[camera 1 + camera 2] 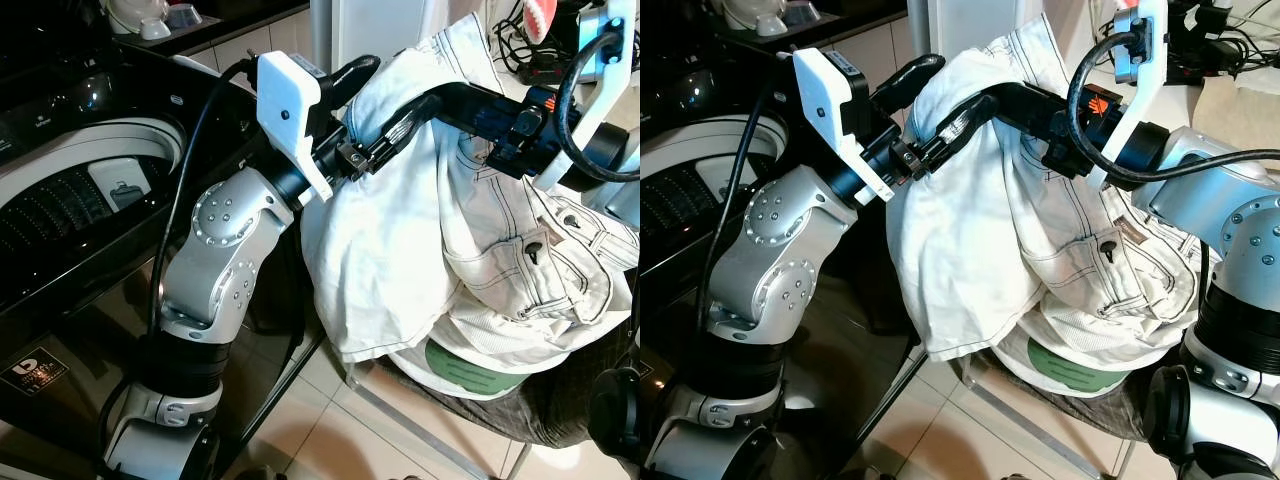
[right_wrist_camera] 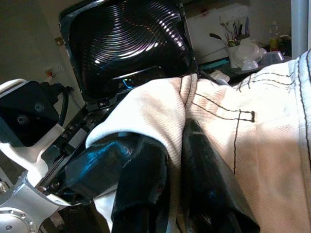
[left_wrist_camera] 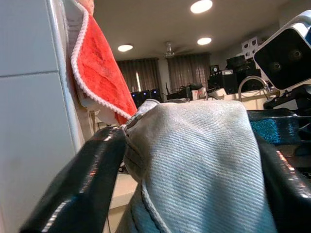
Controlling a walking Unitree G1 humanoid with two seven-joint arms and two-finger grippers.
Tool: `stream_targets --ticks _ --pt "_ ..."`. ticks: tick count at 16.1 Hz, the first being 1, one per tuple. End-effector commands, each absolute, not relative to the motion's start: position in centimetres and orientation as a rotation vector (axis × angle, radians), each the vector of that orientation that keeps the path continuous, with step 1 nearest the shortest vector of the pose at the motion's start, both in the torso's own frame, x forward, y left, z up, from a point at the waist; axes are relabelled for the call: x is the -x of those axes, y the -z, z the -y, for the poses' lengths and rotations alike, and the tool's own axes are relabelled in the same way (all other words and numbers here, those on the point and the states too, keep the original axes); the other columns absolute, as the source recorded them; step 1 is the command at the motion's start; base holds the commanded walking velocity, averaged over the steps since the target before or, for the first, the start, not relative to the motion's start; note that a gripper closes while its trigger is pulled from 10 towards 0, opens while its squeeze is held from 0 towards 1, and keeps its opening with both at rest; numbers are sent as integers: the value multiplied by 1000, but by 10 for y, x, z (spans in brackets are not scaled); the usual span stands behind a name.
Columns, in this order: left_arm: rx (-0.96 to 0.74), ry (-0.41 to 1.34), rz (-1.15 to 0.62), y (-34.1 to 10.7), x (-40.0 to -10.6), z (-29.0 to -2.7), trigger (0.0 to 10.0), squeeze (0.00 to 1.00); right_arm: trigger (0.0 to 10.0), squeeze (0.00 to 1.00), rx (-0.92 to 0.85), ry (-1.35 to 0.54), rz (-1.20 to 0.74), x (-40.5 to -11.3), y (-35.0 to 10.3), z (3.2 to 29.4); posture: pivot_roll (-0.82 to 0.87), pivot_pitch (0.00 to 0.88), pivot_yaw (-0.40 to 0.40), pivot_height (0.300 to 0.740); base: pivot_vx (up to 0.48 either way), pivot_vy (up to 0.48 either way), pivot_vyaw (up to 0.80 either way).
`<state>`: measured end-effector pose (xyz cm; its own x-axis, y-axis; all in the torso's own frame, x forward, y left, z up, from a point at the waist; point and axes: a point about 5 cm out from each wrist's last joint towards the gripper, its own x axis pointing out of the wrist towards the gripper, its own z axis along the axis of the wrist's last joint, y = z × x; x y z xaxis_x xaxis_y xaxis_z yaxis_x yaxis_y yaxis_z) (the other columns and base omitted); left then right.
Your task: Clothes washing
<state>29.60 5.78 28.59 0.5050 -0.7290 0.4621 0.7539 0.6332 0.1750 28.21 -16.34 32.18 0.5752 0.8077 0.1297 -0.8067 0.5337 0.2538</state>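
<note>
Hanging garment: white trousers (image 1: 440,210), centre of frame, lifted above the clothes pile (image 1: 470,365)
Left gripper (image 1: 372,78): fingers spread wide around a fold
Right gripper (image 1: 962,118): pinched tight on the cloth
Washing machine (image 1: 70,190): left edge, lid up

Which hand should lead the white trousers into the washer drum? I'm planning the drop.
Left. Only the right hand grips the white trousers, but the washer drum lies on the robot's left.
</note>
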Motion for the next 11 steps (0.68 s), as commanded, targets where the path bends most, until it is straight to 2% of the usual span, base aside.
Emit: stream_targets --ticks 1,11 --pt "65 869 501 -281 -299 -65 0 0 0 0 -286 -999 36 -274 -328 161 -90 0 40 740 0 0 0" --pt "142 919 518 -285 -292 -67 0 0 0 0 -281 -968 38 -276 -327 164 -90 0 43 740 0 0 0"
